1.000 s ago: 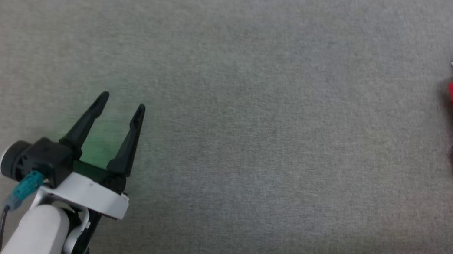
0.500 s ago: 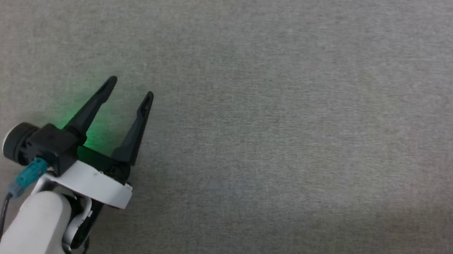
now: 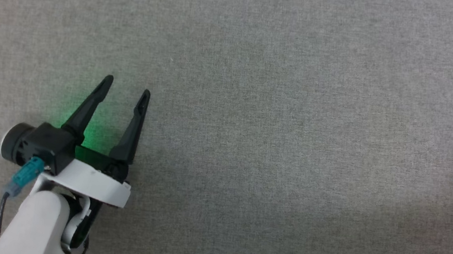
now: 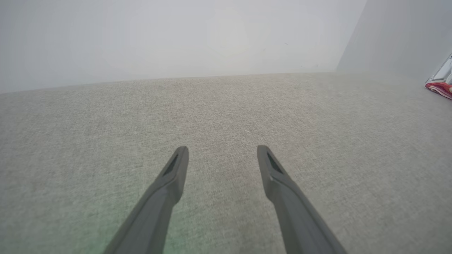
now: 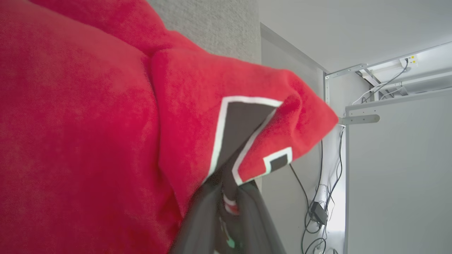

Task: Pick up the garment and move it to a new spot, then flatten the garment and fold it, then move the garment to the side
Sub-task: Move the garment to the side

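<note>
Head view, left to right. My left claw (image 3: pixel 127 85) sits at the lower left, slightly higher in the view than a second ago. Its two dark fingers are spread wide with nothing between them, and they hover over the bare grey tabletop (image 3: pixel 280 121). A green glow (image 3: pixel 96 136) falls on the fabric under them. A second ago the garment lay at the right margin. Half a second ago only a sliver of it was left, and it has since passed that edge. I cannot tell whether my head turned or the right arm carried it off.

Left wrist view. The left claw (image 4: pixel 222 150) is the same here: fully open, empty and touching nothing. At the far right edge lies a strip of red-and-white cloth (image 4: pixel 439 89), too small for me to identify.

Right wrist view. The right claw (image 5: pixel 227 197) is pinched nearly closed on a fold of the garment (image 5: pixel 88 123), beside its black white-edged print (image 5: pixel 240 123). The red cloth drapes from the grip.

I judge that the garment is in hand, either lifted or being carried. It is already folded and is now being moved to the side.
</note>
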